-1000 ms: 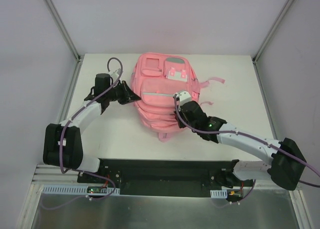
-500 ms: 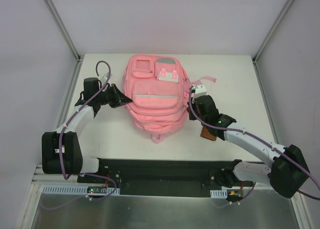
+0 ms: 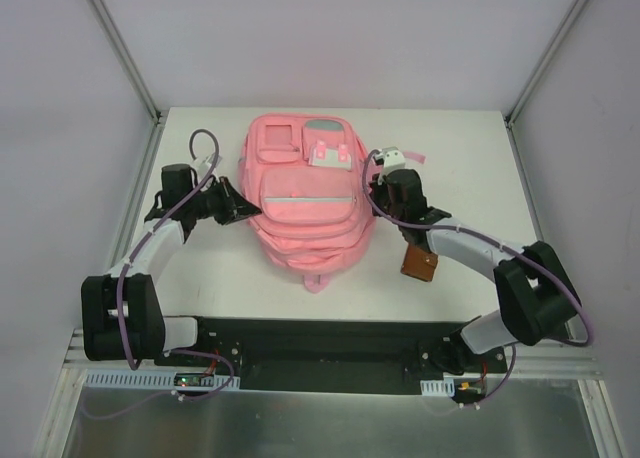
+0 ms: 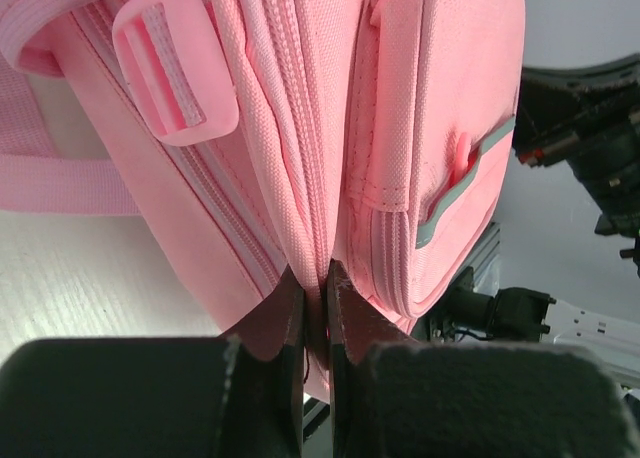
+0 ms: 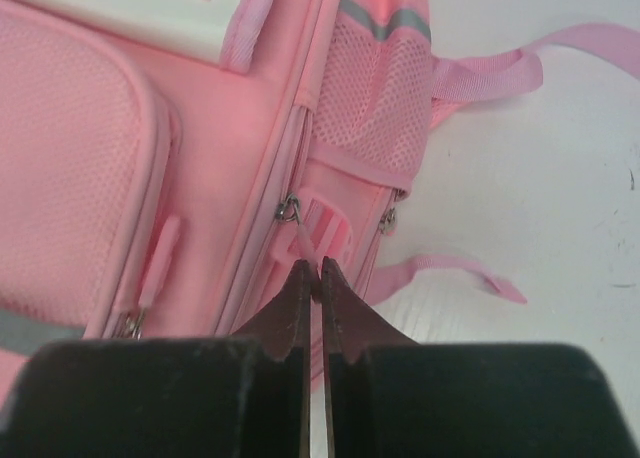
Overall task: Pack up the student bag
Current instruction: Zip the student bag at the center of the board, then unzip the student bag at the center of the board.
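The pink student bag (image 3: 305,193) lies flat on the white table, front pockets up, with a light strip across its middle. My left gripper (image 3: 243,206) is at its left side, shut on a fold of the bag's fabric (image 4: 318,278) beside a zip seam. My right gripper (image 3: 376,186) is at its right side, shut on a pink zipper pull (image 5: 308,246) that hangs from a metal slider (image 5: 289,210). The bag's mesh side pocket (image 5: 368,108) and a strap (image 5: 520,68) show in the right wrist view.
A small brown wallet (image 3: 419,264) lies on the table right of the bag, under my right forearm. A pink strap end (image 3: 412,157) sticks out at the bag's upper right. The table's black front rail (image 3: 320,340) runs along the near edge.
The bag has shifted left on the table. My right gripper has moved up along its right side toward the upper part. The brown wallet has come into view.
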